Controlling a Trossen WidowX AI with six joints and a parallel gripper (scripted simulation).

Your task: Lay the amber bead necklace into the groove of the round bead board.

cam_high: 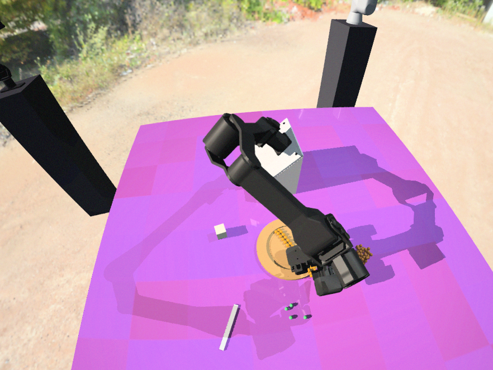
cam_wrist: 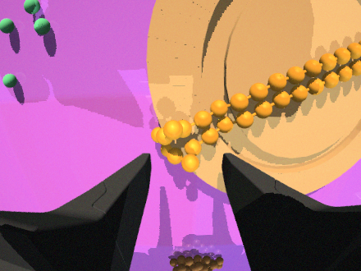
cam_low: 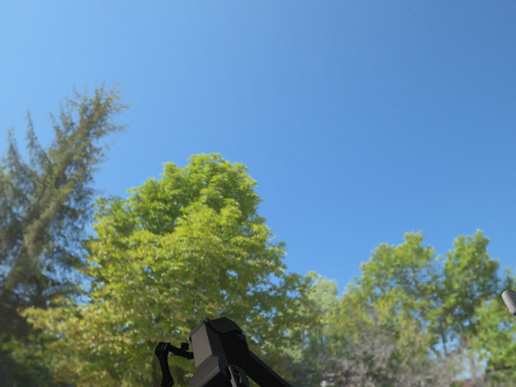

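The amber bead necklace (cam_high: pixel 283 237) (cam_wrist: pixel 277 82) lies as two close, nearly parallel strands across the round bead board (cam_high: pixel 262 248) (cam_wrist: pixel 170 53). It crosses the groove instead of following it. Its near end bunches at the board's rim and hangs slightly over it in the wrist view. My gripper (cam_high: pixel 310 271) (cam_wrist: pixel 186 160) is partly open, with nothing gripped. Its fingertips are above the board's edge, one to each side of the bunched end in the wrist view; their height over the beads is unclear. In the top view the arm hides part of the board and necklace.
A brown bead cluster (cam_high: pixel 363 254) (cam_wrist: pixel 197 263) lies beyond the gripper. Several green beads (cam_high: pixel 290 305) (cam_wrist: pixel 42 26) lie near the board. A white bar (cam_high: pixel 229 326), a pale cube (cam_high: pixel 219 229) and a white box (cam_high: pixel 289 179) stand around. The exterior view shows mostly sky and trees.
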